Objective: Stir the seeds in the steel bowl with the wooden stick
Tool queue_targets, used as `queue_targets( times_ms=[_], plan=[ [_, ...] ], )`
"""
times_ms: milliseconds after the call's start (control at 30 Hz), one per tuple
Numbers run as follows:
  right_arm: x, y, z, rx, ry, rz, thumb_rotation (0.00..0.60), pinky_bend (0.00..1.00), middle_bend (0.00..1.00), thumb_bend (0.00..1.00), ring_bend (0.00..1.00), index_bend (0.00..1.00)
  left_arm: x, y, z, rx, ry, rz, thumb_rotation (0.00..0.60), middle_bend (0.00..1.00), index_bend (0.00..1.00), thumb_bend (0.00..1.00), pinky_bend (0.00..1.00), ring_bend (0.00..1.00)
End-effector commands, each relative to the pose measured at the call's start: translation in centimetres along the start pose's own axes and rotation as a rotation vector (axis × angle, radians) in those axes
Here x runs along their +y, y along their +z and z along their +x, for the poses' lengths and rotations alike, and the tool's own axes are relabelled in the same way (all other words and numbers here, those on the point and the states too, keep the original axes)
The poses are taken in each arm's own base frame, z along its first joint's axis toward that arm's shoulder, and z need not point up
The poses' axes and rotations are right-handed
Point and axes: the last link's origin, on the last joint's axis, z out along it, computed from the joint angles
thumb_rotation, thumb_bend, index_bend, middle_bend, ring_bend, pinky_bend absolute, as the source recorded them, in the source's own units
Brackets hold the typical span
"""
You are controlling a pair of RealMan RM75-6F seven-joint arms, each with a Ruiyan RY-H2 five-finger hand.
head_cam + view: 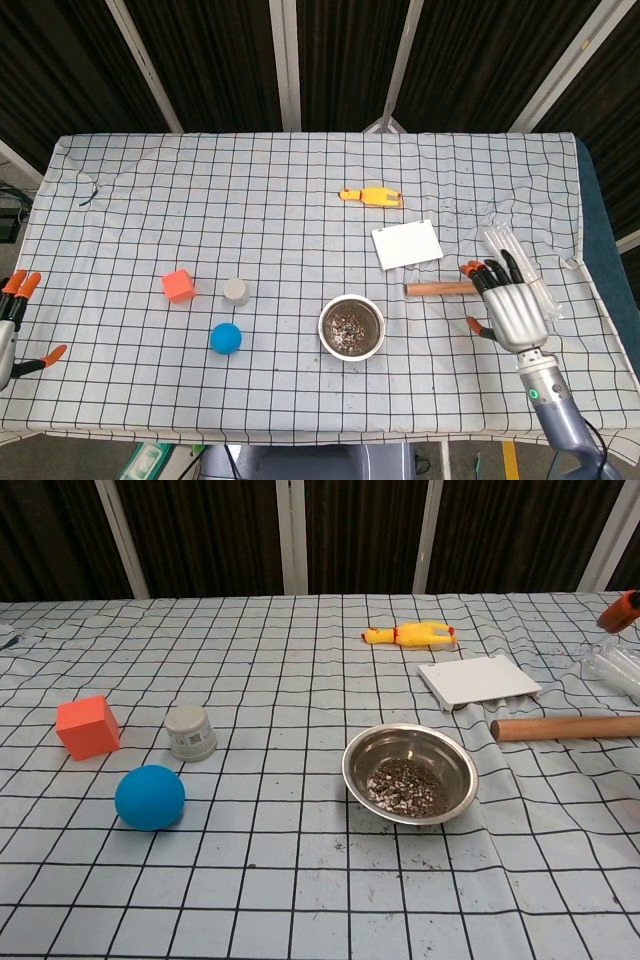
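Observation:
The steel bowl [323,322] [445,752] stands near the table's front middle, with dark seeds [351,328] [405,784] in its bottom. To its right the wooden stick [436,289] [565,727] lies flat on the checked cloth. My right hand [510,308] hovers over the stick's right end with fingers spread and holds nothing; in the chest view only one orange fingertip [620,611] shows, well above the stick. At the far left table edge my left hand [10,322] is open and empty.
A white flat box [407,244] [478,680] and a yellow rubber chicken [370,196] lie behind the stick. Clear plastic tubes [508,250] lie beside my right hand. An orange cube [178,286], a grey cap [236,291] and a blue ball [226,338] sit left of the bowl.

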Motion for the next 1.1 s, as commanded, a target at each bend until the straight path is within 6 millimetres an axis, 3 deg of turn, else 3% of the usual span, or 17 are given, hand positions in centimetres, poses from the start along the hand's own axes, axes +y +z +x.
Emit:
queue_targets(
  times_ms=[33, 167, 433, 833, 1100],
  plan=[
    [-1.6, 2.2, -0.7, -0.03, -0.01, 0.022, 0.6, 0.0, 0.3, 0.24, 0.21, 0.28, 0.0, 0.0, 0.0, -0.004, -0.004, 0.0, 0.6, 0.0, 0.0, 0.0, 0.0, 0.0],
    [-3.0, 4.1, -2.3, -0.093, -0.039, 0.05, 0.6, 0.0, 0.3, 0.24, 0.21, 0.29, 0.0, 0.0, 0.1, -0.01, -0.015, -0.001, 0.6, 0.0, 0.0, 0.0, 0.0, 0.0],
    [-3.8, 5.9, -4.1, -0.136, -0.053, 0.033, 0.6, 0.0, 0.35, 0.24, 0.22, 0.35, -0.2, 0.1, 0.1, -0.016, -0.027, 0.003, 0.6, 0.0, 0.0, 0.0, 0.0, 0.0],
    [-3.6, 7.4, -5.9, -0.16, -0.068, 0.003, 0.6, 0.0, 0.42, 0.24, 0.26, 0.45, -0.4, 0.3, 0.1, -0.028, -0.039, 0.009, 0.6, 0.0, 0.0, 0.0, 0.0, 0.0],
    [-3.2, 7.8, -6.2, -0.162, -0.068, -0.009, 0.6, 0.0, 0.43, 0.24, 0.26, 0.46, -0.4, 0.4, 0.1, -0.033, -0.041, 0.006, 0.6, 0.0, 0.0, 0.0, 0.0, 0.0]
  ],
)
